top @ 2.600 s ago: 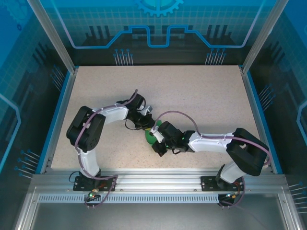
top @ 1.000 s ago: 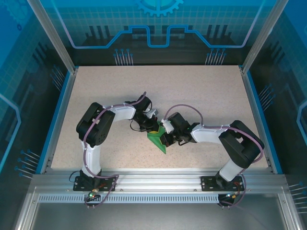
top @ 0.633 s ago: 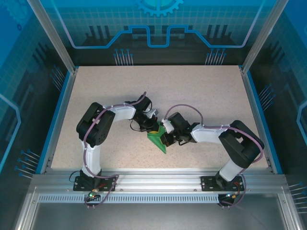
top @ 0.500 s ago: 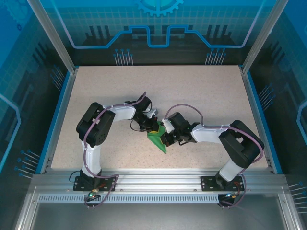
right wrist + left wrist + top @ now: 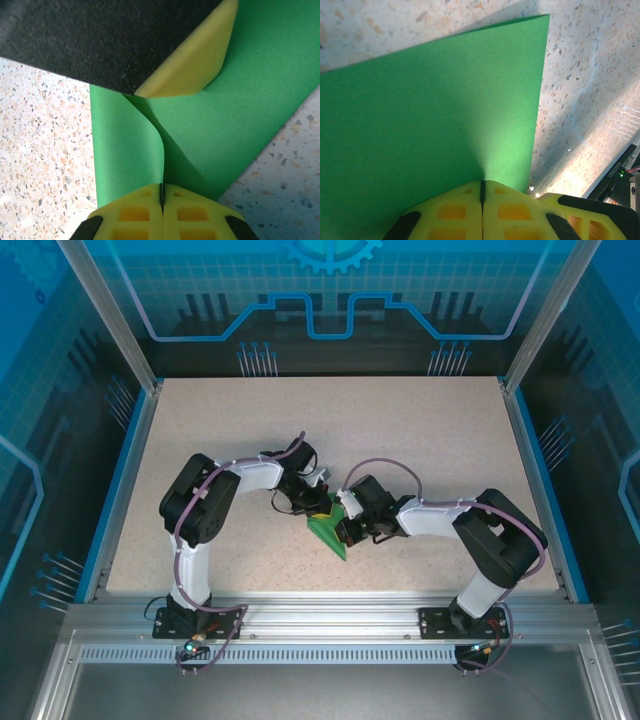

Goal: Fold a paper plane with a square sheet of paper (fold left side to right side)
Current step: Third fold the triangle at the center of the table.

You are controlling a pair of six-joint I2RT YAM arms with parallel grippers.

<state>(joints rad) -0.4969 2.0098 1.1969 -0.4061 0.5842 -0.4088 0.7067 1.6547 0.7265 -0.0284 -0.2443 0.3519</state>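
1. Left claw (image 5: 482, 183): closed, pinching an edge of the thin bright green paper sheet (image 5: 326, 533).
2. Sheet: centre of the speckled beige counter (image 5: 420, 440), between both claws, partly lifted, one flap curling over.
3. Right claw (image 5: 161, 187): closed on that curled flap.
4. Progress: left-to-right fold apparently under way, not yet flattened; dart folds outstanding.

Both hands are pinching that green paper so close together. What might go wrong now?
If the left hand and right hand pull apart, the thin green paper may tear. The curl between them might crease crookedly. Each pinches only an edge, so it might slip.
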